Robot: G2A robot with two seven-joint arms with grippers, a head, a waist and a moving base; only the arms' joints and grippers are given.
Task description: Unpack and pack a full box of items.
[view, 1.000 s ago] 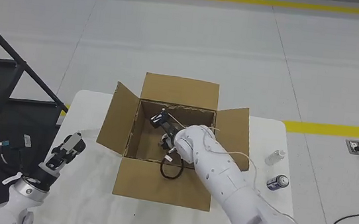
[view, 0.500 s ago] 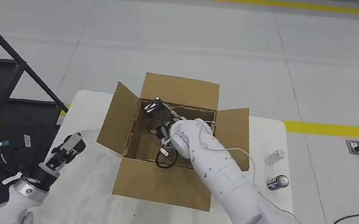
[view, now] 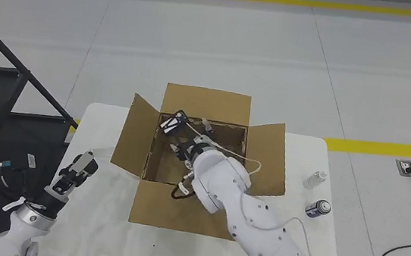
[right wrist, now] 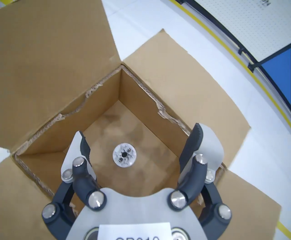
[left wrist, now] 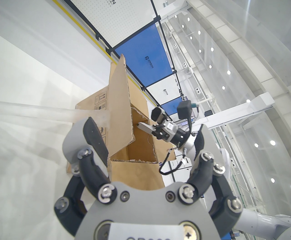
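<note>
Item 1, cardboard box (view: pixel 207 101): I log it at the middle of the white tabletop (view: pixel 96 215), mouth up, all four flaps folded outward. The torn inner edges of the flaps show along the rim.

Item 2, contents: one small round white piece (right wrist: pixel 124 155) lies on the box floor, roughly mid-floor and apart from every wall. It has a dark centre hole with small studs around it. From this height I cannot say what it is; it may be a cap or a disc.

Item 3, right tool (right wrist: pixel 138 130): I read it hanging over the open mouth of the box, pointing down into it, toward the far left corner in the top view. Its fingers are spread wide with nothing between them. The round white piece shows through the gap, untouched. A black cable (view: pixel 180 192) loops from that wrist down over the near part of the box.

Item 4, left tool (view: pixel 83 166): it is over the left edge of the tabletop, well apart from the box and facing it. Its fingers are spread too, and it carries nothing.

Item 5, clear bottle (view: pixel 315 179): it is on the tabletop just beside the right flap of the box.

Item 6, dark can (view: pixel 318 209): it stands upright on the tabletop near the clear bottle, on the side nearer the robot, apart from the box.
</note>
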